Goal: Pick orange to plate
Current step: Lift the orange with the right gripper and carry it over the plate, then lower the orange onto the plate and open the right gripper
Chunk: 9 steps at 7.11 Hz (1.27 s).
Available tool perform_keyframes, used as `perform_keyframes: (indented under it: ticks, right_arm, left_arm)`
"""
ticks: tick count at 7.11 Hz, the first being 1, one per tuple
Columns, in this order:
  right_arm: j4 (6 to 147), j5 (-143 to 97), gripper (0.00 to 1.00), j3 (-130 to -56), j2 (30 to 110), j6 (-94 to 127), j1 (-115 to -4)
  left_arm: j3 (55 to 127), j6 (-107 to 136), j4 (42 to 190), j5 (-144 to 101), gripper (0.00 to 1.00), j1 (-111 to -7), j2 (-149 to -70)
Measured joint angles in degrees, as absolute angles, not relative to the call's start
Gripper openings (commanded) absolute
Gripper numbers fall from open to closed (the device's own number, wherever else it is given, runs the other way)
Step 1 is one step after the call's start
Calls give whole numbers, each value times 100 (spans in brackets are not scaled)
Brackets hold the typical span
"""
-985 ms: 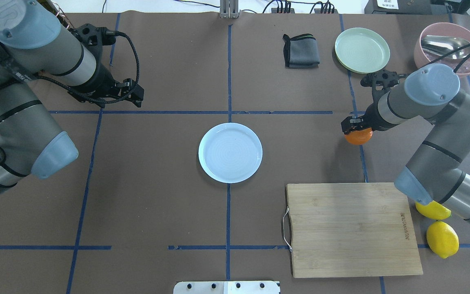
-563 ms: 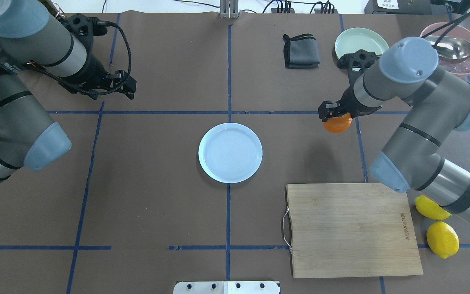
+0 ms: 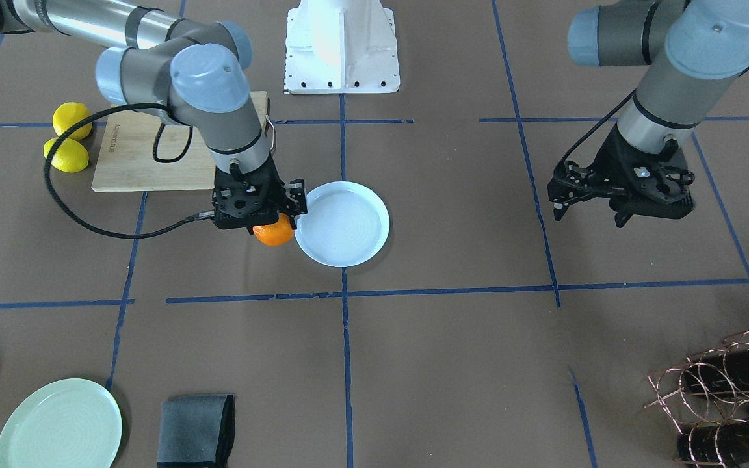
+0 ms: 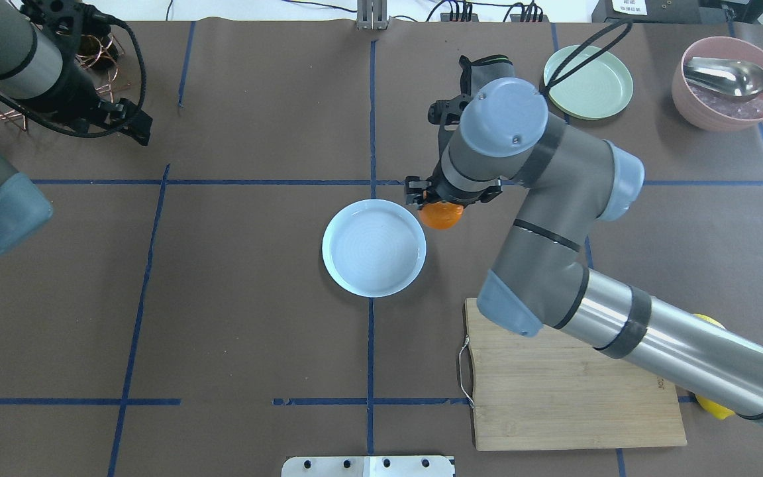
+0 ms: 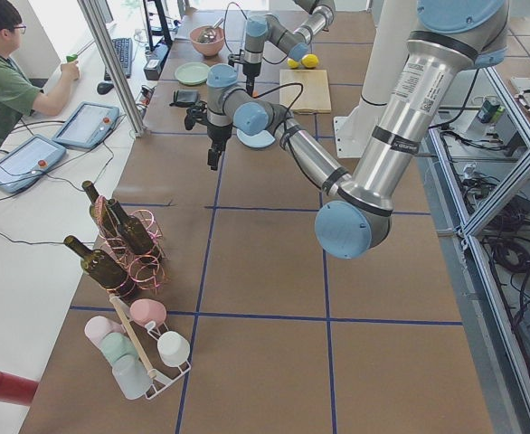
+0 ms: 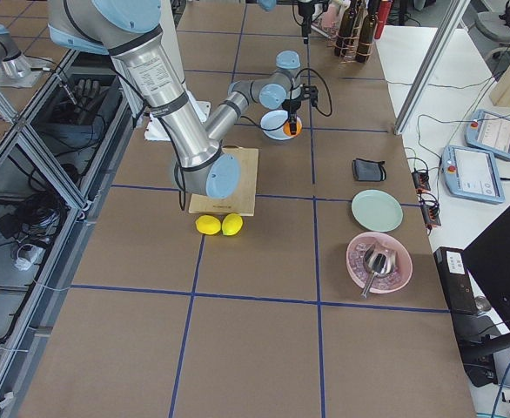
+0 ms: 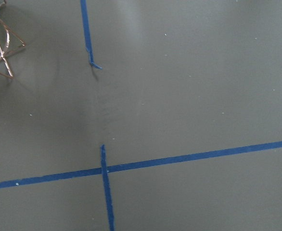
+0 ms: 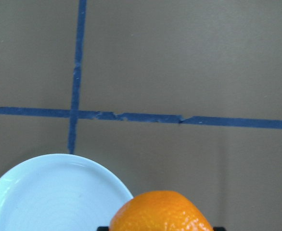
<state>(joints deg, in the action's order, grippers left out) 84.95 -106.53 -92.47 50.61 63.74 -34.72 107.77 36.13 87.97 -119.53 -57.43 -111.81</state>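
Observation:
The bright orange (image 4: 441, 216) hangs above the table with my right gripper (image 4: 440, 207) shut on it from above. It is just off the far right rim of the round white, bluish plate (image 4: 373, 247), which is bare. In the front-facing view the orange (image 3: 274, 233) sits beside that plate's (image 3: 342, 224) edge under the right gripper (image 3: 264, 220). The right wrist view shows the orange's top (image 8: 162, 211) low in the picture and the plate (image 8: 59, 192) to its left. My left gripper (image 3: 588, 218) stands open and empty, far off at the table's left rear.
A bamboo cutting board (image 4: 567, 384) lies near right, with two yellow lemons (image 3: 69, 136) beside it. A pale green plate (image 4: 588, 81), a grey folded cloth (image 3: 196, 429) and a pink bowl with a spoon (image 4: 729, 83) stand at the far right. A copper bottle rack (image 3: 725, 390) stands far left.
My right gripper has carried the orange leftward from the table's right side to the plate's far right rim. The left arm has drawn back toward the far left corner.

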Motion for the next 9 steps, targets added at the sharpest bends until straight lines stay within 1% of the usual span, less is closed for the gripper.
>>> perform_keyframes:
  ticks: [2,4,5,6,7,9]
  right_arm:
    - [8497,-10320,0,-8775,4649,6460,-3099]
    - [8491,-10247,0,-8455,4427,6463,-2927]
    - [8488,-10242,39,-8281,4293,6457,-2876]
    - [8485,-10238,98,-8119,4173,6453,-2836]
    - [8482,-10234,100,-8016,4112,6452,-2807]
    - [8483,-10234,100,-7967,4027,6443,-2805]
  left_arm:
    - [10899,3353,8791,-11943,100,-5872,-10928]
    - [10908,3269,8797,-11921,100,-5893,-10872]
    - [10908,3249,8797,-11914,100,-5904,-10867]
    - [10909,3240,8798,-11911,100,-5916,-10855]
    - [10911,3236,8798,-11910,100,-5923,-10837]
    - [10908,3222,8808,-11909,100,-5929,-10797]
